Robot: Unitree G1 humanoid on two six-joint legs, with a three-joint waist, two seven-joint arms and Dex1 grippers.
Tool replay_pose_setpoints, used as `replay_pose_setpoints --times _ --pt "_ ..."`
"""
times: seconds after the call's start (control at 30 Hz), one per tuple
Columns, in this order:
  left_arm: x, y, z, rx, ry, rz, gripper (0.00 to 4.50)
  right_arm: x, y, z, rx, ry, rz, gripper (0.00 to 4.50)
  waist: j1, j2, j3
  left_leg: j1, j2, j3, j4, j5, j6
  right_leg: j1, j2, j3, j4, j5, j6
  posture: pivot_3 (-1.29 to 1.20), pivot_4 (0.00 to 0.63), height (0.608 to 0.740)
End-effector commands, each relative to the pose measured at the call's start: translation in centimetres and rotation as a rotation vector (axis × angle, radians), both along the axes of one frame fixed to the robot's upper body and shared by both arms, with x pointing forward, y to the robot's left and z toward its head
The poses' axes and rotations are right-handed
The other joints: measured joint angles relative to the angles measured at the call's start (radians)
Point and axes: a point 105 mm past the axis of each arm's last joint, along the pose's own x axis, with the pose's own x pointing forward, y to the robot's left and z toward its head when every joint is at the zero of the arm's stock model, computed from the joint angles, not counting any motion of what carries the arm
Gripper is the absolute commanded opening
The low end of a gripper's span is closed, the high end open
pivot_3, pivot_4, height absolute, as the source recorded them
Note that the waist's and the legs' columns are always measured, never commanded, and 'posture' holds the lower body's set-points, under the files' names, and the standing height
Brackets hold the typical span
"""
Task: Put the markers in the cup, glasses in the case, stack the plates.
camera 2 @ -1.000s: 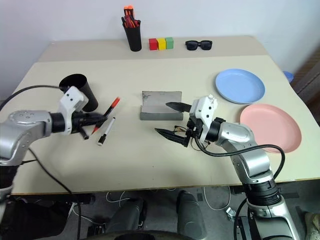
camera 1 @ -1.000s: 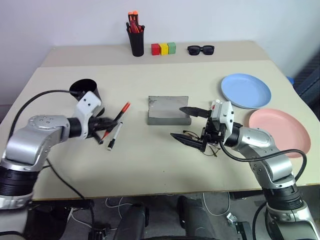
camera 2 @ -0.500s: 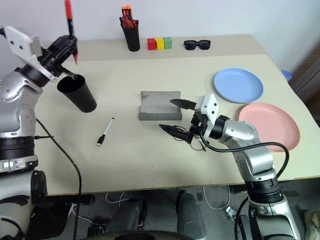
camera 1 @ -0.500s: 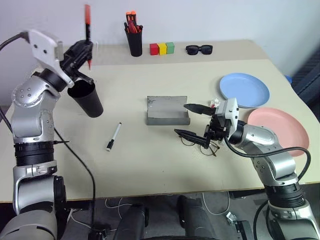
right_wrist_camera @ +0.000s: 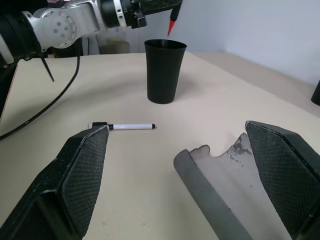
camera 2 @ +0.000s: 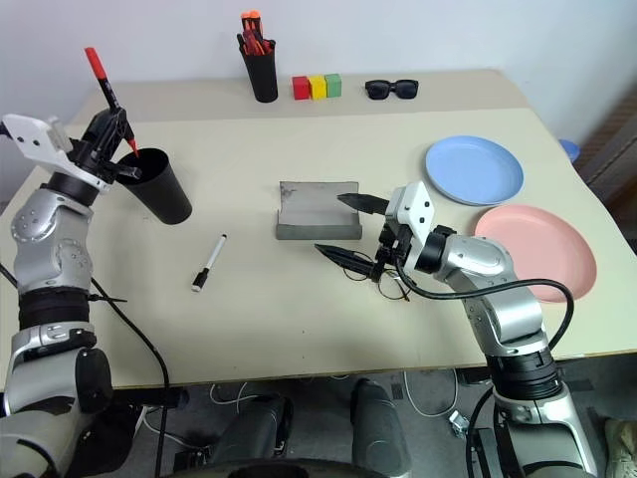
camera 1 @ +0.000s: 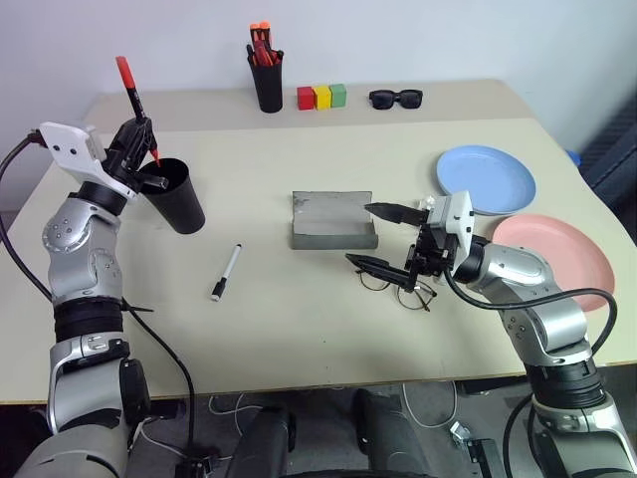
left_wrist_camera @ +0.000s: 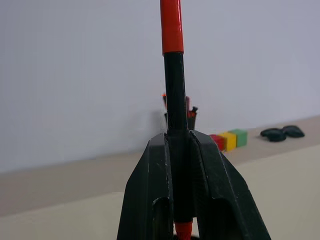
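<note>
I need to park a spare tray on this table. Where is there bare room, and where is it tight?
The front strip of the table, below the white marker and the glasses, lies bare. So does the middle band between the case and the back row. Around the case, the glasses and the open right gripper it is crowded.

Bench (camera 1: pixel 328 339): beige top, a seam across the far part.
Wall (camera 1: pixel 448 40): plain, pale bluish white, behind the bench.
Floor (camera 1: pixel 438 418): grey, with loose cables (camera 1: pixel 231 406).
Light: even, soft.
</note>
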Motion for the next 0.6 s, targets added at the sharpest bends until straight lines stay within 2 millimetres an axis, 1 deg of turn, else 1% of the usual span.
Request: replay_pose_setpoints --times 0.03,0.07,0.23,0.27,0.33,0.37,0.43,0.6 --pt "-0.6 1.0 0.1 0.008 -0.025 0.031 0.02 -0.1 0.0 1.2 0.009 -0.064 0.003 4.5 0.0 0.0 0.0 0.0 0.0 0.0 0.0 0.0 0.0 0.0 0.0 0.0 0.0 0.0 0.0 0.0 0.15 0.74" --pt "-0.6 1.1 -0.1 0.003 -0.022 0.031 0.02 -0.1 0.1 1.2 0.009 -0.065 0.003 4.5 0.0 0.0 0.0 0.0 0.0 0.0 0.0 0.0 0.0 0.0 0.0 0.0 0.0 0.0 0.0 0.0 0.15 0.74" --pt "-0.8 1.2 -0.7 -0.01 -0.018 0.03 2.47 -0.1 0.1 1.2 0.006 -0.068 0.004 4.5 0.001 0.0 0.0 0.0 0.0 0.0 0.0 0.0 0.0 0.0 0.0 0.0 0.0 0.0 0.0 0.0 0.15 0.74" --pt "-0.9 1.2 -0.8 -0.009 -0.018 0.03 3.08 -0.1 0.1 1.2 0.006 -0.069 0.005 4.5 0.0 0.0 0.0 0.0 0.0 0.0 0.0 0.0 0.0 0.0 0.0 0.0 0.0 0.0 0.0 0.0 0.15 0.74" --pt "-1.0 1.1 -0.7 -0.009 -0.023 0.021 4.09 -0.1 0.1 1.3 0.006 -0.072 0.005 4.5 0.0 0.0 0.0 0.0 0.0 0.0 0.0 0.0 0.0 0.0 0.0 0.0 0.0 0.0 0.0 0.0 0.15 0.74" --pt "-1.1 1.0 -0.6 -0.009 -0.028 0.015 4.47 0.0 0.2 1.3 0.006 -0.072 0.004 4.5 0.0 0.0 0.0 0.0 0.0 0.0 0.0 0.0 0.0 0.0 0.0 0.0 0.0 0.0 0.0 0.0 0.15 0.74" --pt "-1.2 0.7 -0.2 -0.002 -0.034 -0.002 4.47 0.0 0.2 1.2 0.006 -0.073 0.005 4.5 0.0 0.0 0.0 0.0 0.0 0.0 0.0 0.0 0.0 0.0 0.0 0.0 0.0 0.0 0.0 0.0 0.15 0.74" --pt "-1.9 -1.6 0.7 0.027 0.001 -0.141 4.47 -0.1 0.3 1.2 0.009 -0.071 0.007 4.5 0.0 0.0 0.0 0.0 0.0 0.0 0.0 0.0 0.0 0.0 0.0 0.0 0.0 0.0 0.0 0.0 0.15 0.74"
